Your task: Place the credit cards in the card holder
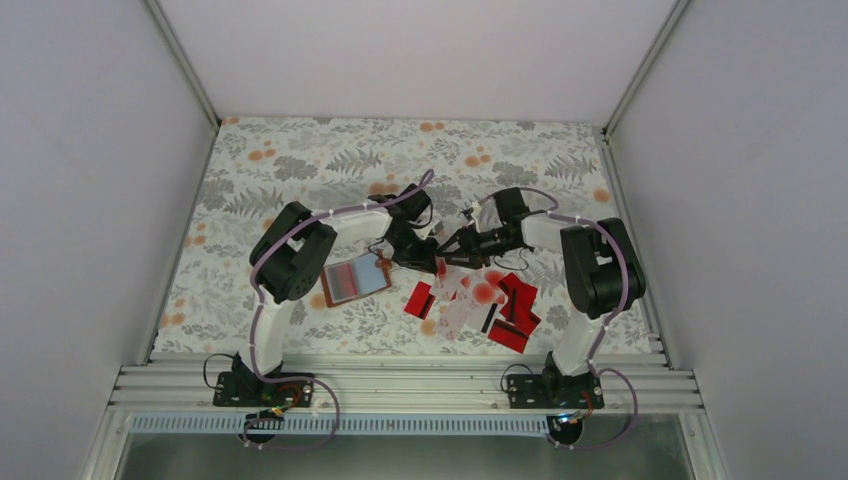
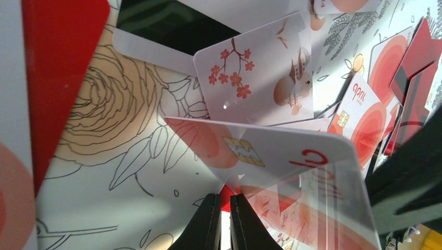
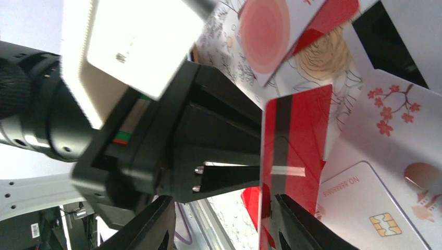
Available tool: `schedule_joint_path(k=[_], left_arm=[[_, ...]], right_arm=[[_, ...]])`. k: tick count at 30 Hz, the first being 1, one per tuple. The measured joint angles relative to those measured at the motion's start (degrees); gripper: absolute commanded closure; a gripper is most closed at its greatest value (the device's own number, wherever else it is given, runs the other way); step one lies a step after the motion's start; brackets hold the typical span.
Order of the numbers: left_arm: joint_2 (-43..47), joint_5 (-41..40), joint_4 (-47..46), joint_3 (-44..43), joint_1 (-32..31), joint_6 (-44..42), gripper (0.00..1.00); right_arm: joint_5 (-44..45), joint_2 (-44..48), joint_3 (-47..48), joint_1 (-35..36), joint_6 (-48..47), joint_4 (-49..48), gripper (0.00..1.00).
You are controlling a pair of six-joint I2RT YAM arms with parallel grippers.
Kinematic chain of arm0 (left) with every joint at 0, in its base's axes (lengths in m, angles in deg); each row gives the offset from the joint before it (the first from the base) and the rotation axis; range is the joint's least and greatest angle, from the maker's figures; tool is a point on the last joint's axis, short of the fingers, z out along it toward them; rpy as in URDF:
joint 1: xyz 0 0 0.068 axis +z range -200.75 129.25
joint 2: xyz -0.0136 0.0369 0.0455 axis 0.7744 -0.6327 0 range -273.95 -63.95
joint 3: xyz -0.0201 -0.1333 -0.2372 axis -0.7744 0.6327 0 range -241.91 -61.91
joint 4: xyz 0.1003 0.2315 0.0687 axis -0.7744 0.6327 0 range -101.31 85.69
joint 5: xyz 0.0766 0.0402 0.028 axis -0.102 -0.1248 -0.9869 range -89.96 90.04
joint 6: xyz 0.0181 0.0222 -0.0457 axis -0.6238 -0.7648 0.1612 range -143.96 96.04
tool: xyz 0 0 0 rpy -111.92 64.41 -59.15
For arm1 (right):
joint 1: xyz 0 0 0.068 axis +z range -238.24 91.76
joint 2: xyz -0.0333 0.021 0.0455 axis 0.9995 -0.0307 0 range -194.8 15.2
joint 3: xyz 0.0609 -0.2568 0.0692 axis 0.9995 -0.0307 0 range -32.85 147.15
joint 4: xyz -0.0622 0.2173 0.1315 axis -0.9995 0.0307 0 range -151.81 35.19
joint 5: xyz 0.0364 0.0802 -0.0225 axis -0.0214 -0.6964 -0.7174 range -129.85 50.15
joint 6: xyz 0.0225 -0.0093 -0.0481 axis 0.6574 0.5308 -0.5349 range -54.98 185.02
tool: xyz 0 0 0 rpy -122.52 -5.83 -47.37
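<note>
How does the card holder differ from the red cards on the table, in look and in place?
The holder is larger than any of the red cards. The holder shows a blue-grey inside with a brown edge; the red cards are red with a dark stripe. The holder lies apart; the red cards overlap white cards. Both lie on the table.

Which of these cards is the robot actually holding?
The red card with a dark stripe, pinched in the left gripper; the other cards lie loose on the table.

card holder [image 1: 355, 280] left, credit cards [image 1: 515, 300] right
</note>
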Motion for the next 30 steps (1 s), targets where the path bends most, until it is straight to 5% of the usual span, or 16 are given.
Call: schedule_joint_path(k=[30], left_arm=[[0.74, 1.09, -2.71, 2.01, 0.02, 0.02, 0.93]], right_arm=[[11.39, -1.57, -0.44, 2.27, -0.61, 4.24, 0.96]])
